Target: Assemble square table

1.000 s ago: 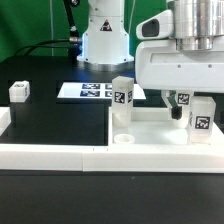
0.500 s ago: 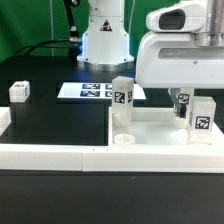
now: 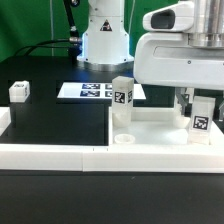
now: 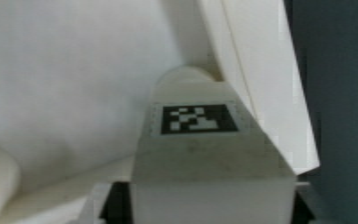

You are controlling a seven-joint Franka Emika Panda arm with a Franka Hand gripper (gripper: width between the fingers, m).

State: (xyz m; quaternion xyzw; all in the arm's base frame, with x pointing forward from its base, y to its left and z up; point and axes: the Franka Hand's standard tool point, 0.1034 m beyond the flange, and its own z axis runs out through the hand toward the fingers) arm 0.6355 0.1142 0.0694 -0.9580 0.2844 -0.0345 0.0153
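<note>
The white square table top (image 3: 152,133) lies at the exterior view's right, behind the border wall. One tagged white leg (image 3: 122,95) stands on its far left corner. A second tagged leg (image 3: 201,118) stands at its right side, and my gripper (image 3: 192,102) reaches down from the big white hand onto it. In the wrist view this leg (image 4: 202,150) fills the space between my two dark fingers (image 4: 119,203), which press on its sides; my gripper (image 4: 202,205) is shut on it. The table top (image 4: 69,80) lies behind it. A loose leg (image 3: 18,91) lies far left.
The marker board (image 3: 92,91) lies flat at the back of the black table. The long low white border wall (image 3: 55,155) runs along the front. The robot's white base (image 3: 103,35) stands behind. A round socket (image 3: 124,139) sits at the top's near left corner.
The hand has turned about its own axis and shifted slightly towards the exterior view's right. The leg in the gripper stays upright on the table top. Nothing else has moved.
</note>
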